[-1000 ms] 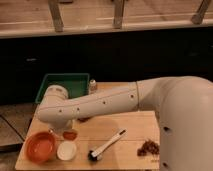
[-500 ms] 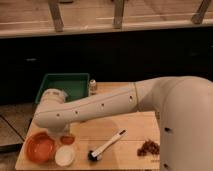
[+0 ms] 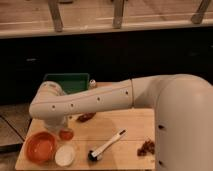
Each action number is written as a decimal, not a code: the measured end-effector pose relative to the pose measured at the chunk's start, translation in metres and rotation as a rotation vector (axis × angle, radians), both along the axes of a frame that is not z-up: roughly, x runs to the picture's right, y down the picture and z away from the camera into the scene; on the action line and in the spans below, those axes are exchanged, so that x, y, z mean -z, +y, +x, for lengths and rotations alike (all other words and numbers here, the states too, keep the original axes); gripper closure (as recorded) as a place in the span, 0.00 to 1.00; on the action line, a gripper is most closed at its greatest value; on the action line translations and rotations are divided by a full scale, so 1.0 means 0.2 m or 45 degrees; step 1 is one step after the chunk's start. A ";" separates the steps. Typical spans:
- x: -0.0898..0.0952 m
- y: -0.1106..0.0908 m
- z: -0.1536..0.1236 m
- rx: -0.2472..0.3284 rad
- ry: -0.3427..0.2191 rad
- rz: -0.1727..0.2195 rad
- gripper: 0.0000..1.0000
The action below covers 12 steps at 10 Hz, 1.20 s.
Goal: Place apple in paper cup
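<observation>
The gripper (image 3: 64,129) is up above the table's (image 3: 130,125) left end, its jaws now shut near the apple (image 3: 66,133). The cup (image 3: 65,155) waits just below the jaws, the pan (image 3: 40,147) beside it. Jaws look shut; opening should follow.

Wooden table (image 3: 135,125) down front, with an orange pan (image 3: 39,148) parked at its left end. Black-headed brush (image 3: 106,146) with a white handle lying diagonal near the middle — head toward the front edge. Lumpy reddish-brown grape cluster (image 3: 146,147) off to the right. Dark red pepper (image 3: 86,117) farther back, partly hidden. Green tray (image 3: 70,81) behind that, small bottle-ish thing (image 3: 92,83) just beside its right edge — can't tell more.
</observation>
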<state>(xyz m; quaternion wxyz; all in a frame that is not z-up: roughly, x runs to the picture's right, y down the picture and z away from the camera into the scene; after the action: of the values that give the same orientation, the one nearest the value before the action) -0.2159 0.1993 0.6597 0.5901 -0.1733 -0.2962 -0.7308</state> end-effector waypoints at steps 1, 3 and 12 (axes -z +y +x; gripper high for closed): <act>0.01 0.00 -0.01 0.011 -0.004 -0.015 1.00; 0.04 0.01 -0.04 0.035 -0.008 -0.049 1.00; 0.23 0.07 -0.09 0.129 -0.037 -0.104 1.00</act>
<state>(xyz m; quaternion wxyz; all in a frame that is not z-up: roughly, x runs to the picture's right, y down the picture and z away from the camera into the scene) -0.2330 0.2136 0.6130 0.5404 -0.2014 -0.3250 -0.7495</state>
